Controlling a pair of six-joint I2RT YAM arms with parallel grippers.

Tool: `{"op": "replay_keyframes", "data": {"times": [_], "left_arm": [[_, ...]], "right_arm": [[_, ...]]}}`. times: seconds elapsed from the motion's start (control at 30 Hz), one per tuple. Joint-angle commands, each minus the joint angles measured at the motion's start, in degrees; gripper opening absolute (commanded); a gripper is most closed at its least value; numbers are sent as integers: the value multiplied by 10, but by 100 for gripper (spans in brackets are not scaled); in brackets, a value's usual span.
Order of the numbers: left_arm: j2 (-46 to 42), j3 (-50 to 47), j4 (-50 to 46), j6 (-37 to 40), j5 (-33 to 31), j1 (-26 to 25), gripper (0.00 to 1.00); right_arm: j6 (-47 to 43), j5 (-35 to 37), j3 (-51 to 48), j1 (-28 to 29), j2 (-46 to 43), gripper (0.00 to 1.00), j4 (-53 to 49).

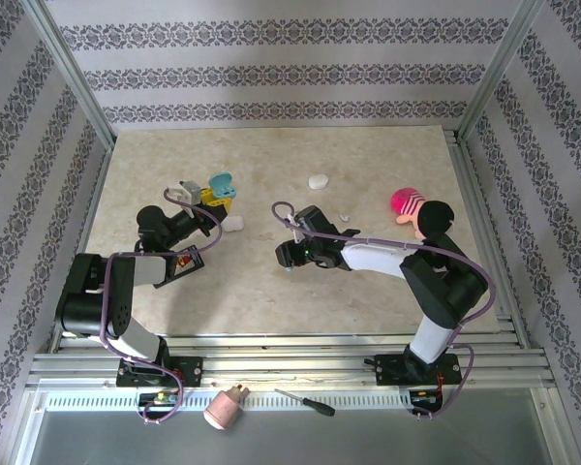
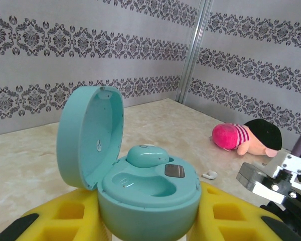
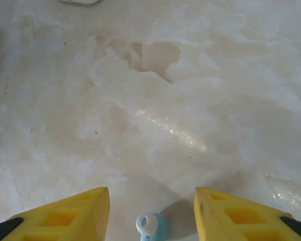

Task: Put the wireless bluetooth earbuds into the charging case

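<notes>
My left gripper (image 1: 210, 198) is shut on the open pale blue-green charging case (image 2: 150, 193), gripping its base between yellow fingers (image 2: 65, 216). The lid (image 2: 90, 135) stands up on the left. One blue-green earbud (image 2: 146, 155) sits in the far slot; the near slot (image 2: 140, 185) is empty. My right gripper (image 3: 150, 196) is open and low over the table, with a second blue-green earbud (image 3: 151, 227), white-tipped, lying between its fingers (image 3: 70, 216). A tiny white earbud (image 2: 209, 174) lies on the table beyond the case.
Two rounded white cases lie on the marble table (image 1: 271, 291), one mid-back (image 1: 318, 181) and one beside the left gripper (image 1: 234, 224). A pink plush toy (image 1: 412, 206) with a black cap rests at the right. Aluminium rails border the table.
</notes>
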Motion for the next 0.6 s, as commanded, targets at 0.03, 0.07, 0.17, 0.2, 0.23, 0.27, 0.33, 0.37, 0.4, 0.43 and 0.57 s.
{"op": "replay_keyframes", "data": {"times": [0.03, 0.07, 0.17, 0.2, 0.23, 0.27, 0.33, 0.37, 0.4, 0.43, 0.57], "left_arm": [[9, 8, 29, -4, 11, -6, 20], [10, 7, 32, -5, 11, -6, 20], [10, 7, 34, -6, 11, -6, 20], [10, 8, 34, -6, 11, -6, 20], [10, 8, 34, -5, 11, -6, 20], [10, 8, 34, -4, 11, -6, 20], [10, 8, 34, -5, 11, -6, 20], [10, 9, 33, -4, 11, -6, 20], [10, 8, 34, -4, 11, -6, 20], [9, 9, 33, -3, 11, -6, 20], [9, 9, 34, -4, 11, -6, 20]], "right_arm": [[25, -44, 9, 4, 14, 47, 7], [25, -48, 11, 5, 19, 47, 6], [23, -66, 6, 10, 24, 47, 23], [23, -71, 6, 11, 25, 47, 24], [23, -76, 7, 12, 28, 47, 23], [23, -79, 9, 14, 31, 47, 22], [21, -84, 11, 19, 33, 47, 23], [20, -86, 13, 20, 34, 46, 21], [20, -88, 14, 23, 35, 46, 19], [20, -90, 15, 24, 35, 46, 16], [19, -95, 15, 32, 34, 46, 10]]}}
